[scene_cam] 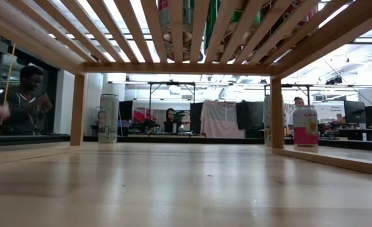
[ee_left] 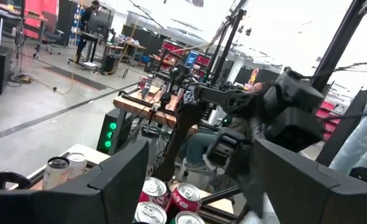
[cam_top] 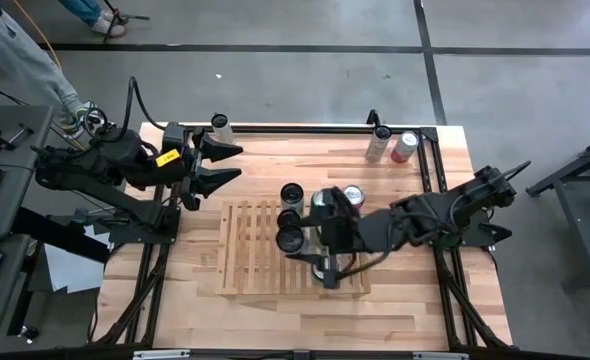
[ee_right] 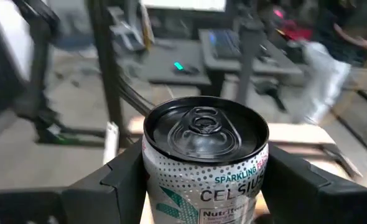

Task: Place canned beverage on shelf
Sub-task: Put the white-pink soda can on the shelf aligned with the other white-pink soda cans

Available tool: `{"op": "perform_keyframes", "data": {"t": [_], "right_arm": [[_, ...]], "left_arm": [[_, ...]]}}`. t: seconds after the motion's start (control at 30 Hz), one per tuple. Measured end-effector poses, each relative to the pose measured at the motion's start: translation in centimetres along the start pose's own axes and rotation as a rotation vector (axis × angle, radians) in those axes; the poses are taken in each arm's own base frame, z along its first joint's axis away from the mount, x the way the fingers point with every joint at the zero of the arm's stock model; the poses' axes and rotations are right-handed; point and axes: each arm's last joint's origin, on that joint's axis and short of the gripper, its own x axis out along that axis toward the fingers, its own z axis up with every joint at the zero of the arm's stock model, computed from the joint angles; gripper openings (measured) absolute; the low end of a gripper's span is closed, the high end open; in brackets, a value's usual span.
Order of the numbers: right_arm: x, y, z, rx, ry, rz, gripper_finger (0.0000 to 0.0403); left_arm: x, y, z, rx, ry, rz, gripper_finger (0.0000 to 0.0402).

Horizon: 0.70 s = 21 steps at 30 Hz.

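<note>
The shelf (cam_top: 255, 250) is a slatted light-wood rack lying mid-table. Two dark-topped cans (cam_top: 292, 192) and two silver-topped cans (cam_top: 352, 195) stand at its far end. My right gripper (cam_top: 301, 240) reaches in from the table's right and is shut on a black-topped white can (ee_right: 205, 155), which shows over the shelf in the high view (cam_top: 289, 238). My left gripper (cam_top: 237, 162) waits open and empty at the table's far left, off the shelf. In the low view the slats (scene_cam: 192, 31) pass overhead with can bottoms showing through them. My right gripper pinches the can's side wall (ee_right: 155, 180) between its two fingers, one on each side, a little below the top rim. The fingers come in level from the table's right. The can stands upright, top up; whether its base rests on the slats I cannot tell.
Two cans (cam_top: 378, 143) (cam_top: 405, 147) stand at the table's far right edge and one can (cam_top: 220, 127) at the far left, near my left gripper. A black frame (cam_top: 430, 180) borders the tabletop. People sit at desks in the room beyond the table (scene_cam: 25, 94).
</note>
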Motion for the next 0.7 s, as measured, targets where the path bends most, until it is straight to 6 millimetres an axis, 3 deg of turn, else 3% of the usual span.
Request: {"op": "perform_keyframes", "data": {"t": [0.33,0.47,0.57,0.7], "right_arm": [[3.1,-0.7,-0.3,0.041,-0.061,0.129,0.024],[4.0,-0.1,-3.3,0.091,-0.084,0.151,0.024],[3.5,-0.4,-5.1,0.165,-0.185,0.162,0.024],[1.6,-1.0,-5.1,0.263,-0.305,0.182,0.024]], "left_arm": [[0.0,0.0,0.0,-0.002,0.0,0.0,0.0278],[0.0,0.0,0.0,-0.001,0.0,0.0,0.0278],[0.0,0.0,0.0,-0.002,0.0,0.0,0.0278],[0.0,0.0,0.1,-0.004,-0.007,-0.002,0.0278]]}}
